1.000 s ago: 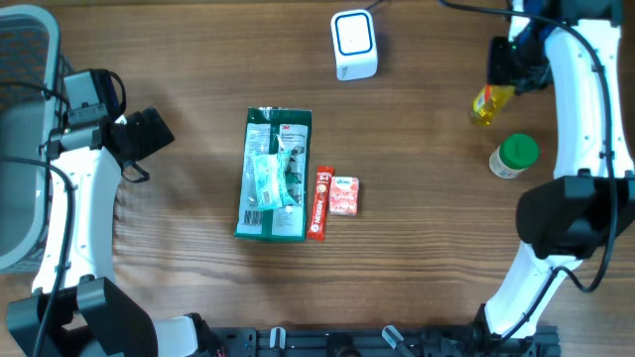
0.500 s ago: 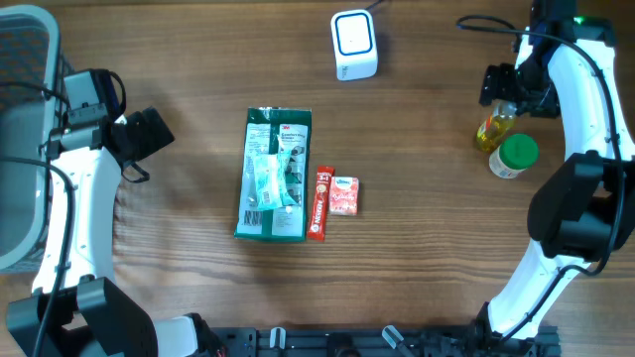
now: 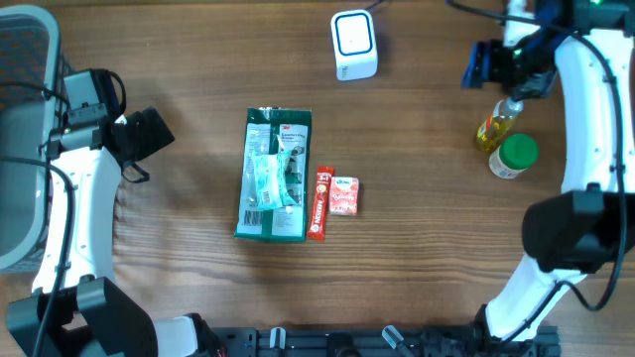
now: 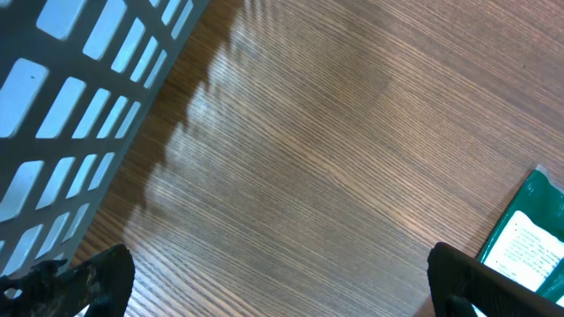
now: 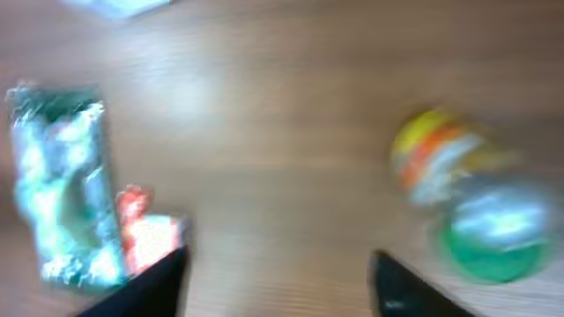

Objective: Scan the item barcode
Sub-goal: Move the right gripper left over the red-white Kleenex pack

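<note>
The white scanner (image 3: 354,45) with a blue face stands at the table's far middle. A yellow bottle (image 3: 495,124) stands beside a green-lidded jar (image 3: 513,156) at the right. My right gripper (image 3: 480,64) hovers just beyond the bottle, open, holding nothing. In the blurred right wrist view the gripper (image 5: 278,282) frames bare wood, with the bottle (image 5: 436,158) and jar (image 5: 493,233) to the right. My left gripper (image 3: 149,134) is open over bare wood at the left; its fingers (image 4: 97,277) are wide apart.
A green package (image 3: 275,174), a red bar (image 3: 319,203) and a small pink box (image 3: 344,195) lie at the table's centre. The package's corner (image 4: 529,238) shows in the left wrist view. A grey slotted basket (image 3: 22,139) stands at the left edge.
My right gripper set the yellow bottle down next to the green-lidded jar, let go of it, and drew away toward the left. The left arm stayed still.
</note>
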### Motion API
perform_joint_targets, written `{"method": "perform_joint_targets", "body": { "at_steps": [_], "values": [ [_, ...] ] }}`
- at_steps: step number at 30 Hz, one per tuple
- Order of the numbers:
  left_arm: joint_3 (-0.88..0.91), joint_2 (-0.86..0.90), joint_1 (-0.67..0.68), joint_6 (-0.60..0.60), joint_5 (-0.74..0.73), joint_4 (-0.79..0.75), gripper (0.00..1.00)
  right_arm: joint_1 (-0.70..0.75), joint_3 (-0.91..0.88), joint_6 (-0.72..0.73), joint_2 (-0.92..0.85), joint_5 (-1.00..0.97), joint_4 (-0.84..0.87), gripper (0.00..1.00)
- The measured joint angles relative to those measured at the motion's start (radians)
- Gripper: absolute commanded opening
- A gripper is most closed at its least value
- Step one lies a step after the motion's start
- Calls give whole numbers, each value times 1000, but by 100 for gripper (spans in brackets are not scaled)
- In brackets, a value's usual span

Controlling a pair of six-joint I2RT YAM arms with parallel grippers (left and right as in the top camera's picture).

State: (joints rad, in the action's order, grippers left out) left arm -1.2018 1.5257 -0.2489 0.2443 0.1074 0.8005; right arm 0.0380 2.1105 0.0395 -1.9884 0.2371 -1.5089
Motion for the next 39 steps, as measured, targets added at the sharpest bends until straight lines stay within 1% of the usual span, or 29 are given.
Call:
{"method": "perform_joint_targets", "body": {
  "at_steps": [1, 3, 6, 11, 12, 13, 14, 15, 17, 21, 24, 28, 32, 37, 39],
  "values": [
    [0, 0, 0, 0, 0, 0, 100, -27, 0, -8, 6, 34, -18, 36],
    [0, 0, 0, 0, 0, 0, 100, -82, -18, -16, 10, 80, -27, 37],
    [0, 0, 0, 0, 0, 0, 100, -178, -105, -8, 10, 115, -2, 37],
    [0, 0, 0, 0, 0, -1, 100, -356, -286, 78, 10, 135, 167, 36],
    [0, 0, 0, 0, 0, 0, 100, -433, -375, 137, 10, 138, 268, 31],
    [0, 0, 0, 0, 0, 0, 100, -480, -424, 172, 10, 141, 303, 20],
    [0, 0, 0, 0, 1, 0, 100, -503, -457, 199, 14, 142, 348, 12],
    [0, 0, 0, 0, 0, 1, 100, -525, -483, 216, 14, 143, 378, 7],
    [0, 0, 0, 0, 0, -1, 100, -605, -587, 290, 13, 145, 470, 4],
    [0, 0, 0, 0, 0, 0, 100, -713, -714, 410, 12, 146, 555, 4],
    [0, 0, 0, 0, 0, 0, 100, -750, -784, 494, 12, 97, 575, 4],
    [0, 0, 0, 0, 0, 0, 100, -743, -816, 560, 12, -96, 587, 5],
    [0, 0, 0, 0, 0, 0, 100, -713, -816, 592, 12, -248, 593, 5],
    [0, 0, 0, 0, 0, 0, 100, -659, -816, 602, 12, -359, 601, 7],
    [0, 0, 0, 0, 0, 0, 100, -635, -817, 604, 12, -383, 632, 7]
  ]
}}
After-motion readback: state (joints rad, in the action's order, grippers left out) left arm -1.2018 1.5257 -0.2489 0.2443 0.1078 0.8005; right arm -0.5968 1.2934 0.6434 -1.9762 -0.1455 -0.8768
